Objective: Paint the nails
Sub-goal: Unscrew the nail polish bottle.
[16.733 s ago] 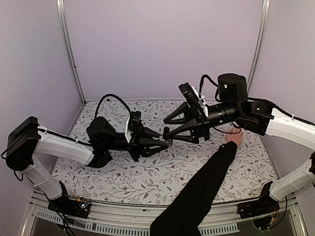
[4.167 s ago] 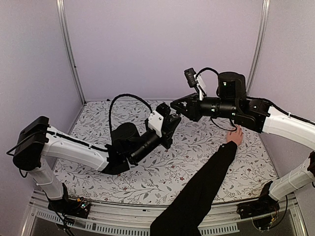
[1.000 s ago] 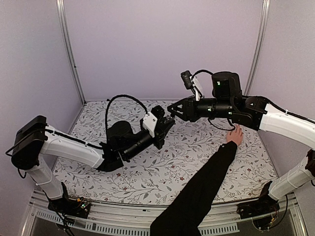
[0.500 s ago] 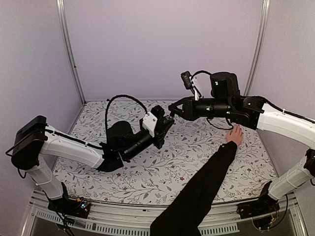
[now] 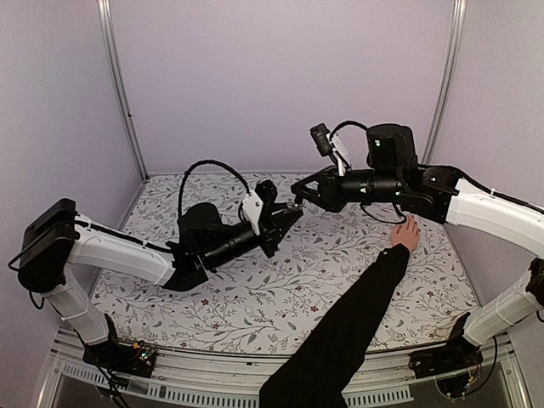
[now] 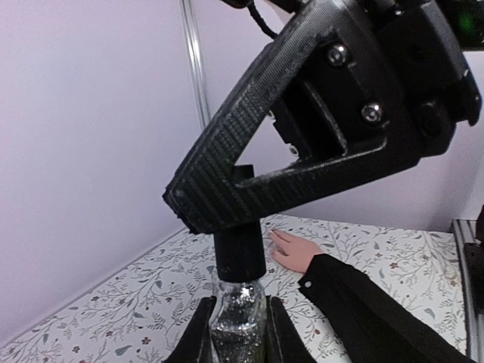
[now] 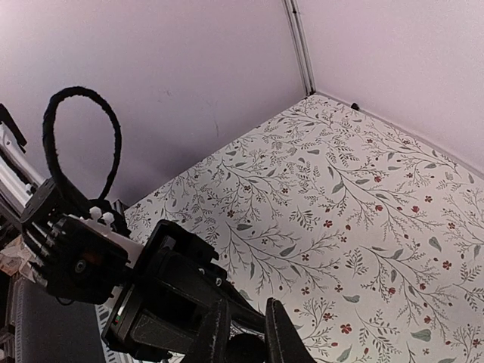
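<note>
Well right of right hand (image 5: 297, 198): nails (image 5: 413, 222), on table (image 5: 255, 297).

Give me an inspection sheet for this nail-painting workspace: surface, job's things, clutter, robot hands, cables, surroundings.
Surface: floral-print cloth covers the table.
Job's things: person's hand lies flat on the cloth at the right, in a black sleeve. The nails are too small to judge. The polish bottle, with sparkly contents, is held up in the air with its black cap on.
Clutter: nothing seen.
Hands: left hand shut on the bottle's body; right hand shut on the cap.
Cables: black loop arches above the left arm; second cable curls over the right wrist.
Surroundings: lilac walls, metal corner posts.
</note>
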Available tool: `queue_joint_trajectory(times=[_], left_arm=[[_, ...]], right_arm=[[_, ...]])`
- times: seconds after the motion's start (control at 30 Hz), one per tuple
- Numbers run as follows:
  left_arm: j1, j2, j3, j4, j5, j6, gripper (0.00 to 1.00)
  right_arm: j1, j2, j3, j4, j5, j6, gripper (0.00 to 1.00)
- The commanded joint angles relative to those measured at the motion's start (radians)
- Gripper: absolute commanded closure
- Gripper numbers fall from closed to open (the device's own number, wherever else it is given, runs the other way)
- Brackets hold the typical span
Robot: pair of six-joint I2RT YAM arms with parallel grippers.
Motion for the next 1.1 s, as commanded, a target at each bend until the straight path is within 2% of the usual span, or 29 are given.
queue_joint_trajectory(times=[0.0, 0.23, 0.33, 0.53, 0.63, 0.83, 1.07], left_arm=[[0.015, -0.04, -0.025, 0.074, 0.342, -0.102, 1.0], [0.028, -0.054, -0.027, 0.111, 0.485, -0.144, 1.0], [0.031, -0.054, -0.032, 0.14, 0.497, -0.16, 1.0], [0.038, -0.06, -0.041, 0.168, 0.502, -0.165, 1.0], [0.041, -0.065, -0.047, 0.177, 0.498, -0.166, 1.0], [0.043, -0.066, -0.054, 0.19, 0.51, -0.167, 1.0], [0.047, -0.066, -0.064, 0.194, 0.52, -0.17, 1.0]], right_arm=[[0.016, -0.028, -0.026, 0.049, -0.111, -0.088, 1.0], [0.017, -0.059, -0.049, 0.058, -0.176, -0.16, 1.0], [0.016, -0.059, -0.051, 0.059, -0.198, -0.166, 1.0], [0.016, -0.056, -0.054, 0.053, -0.232, -0.173, 0.92], [0.016, -0.065, -0.053, 0.049, -0.225, -0.173, 0.85], [0.016, -0.087, -0.052, 0.042, -0.202, -0.171, 0.59], [0.016, -0.113, -0.035, 0.003, -0.203, -0.17, 0.5]])
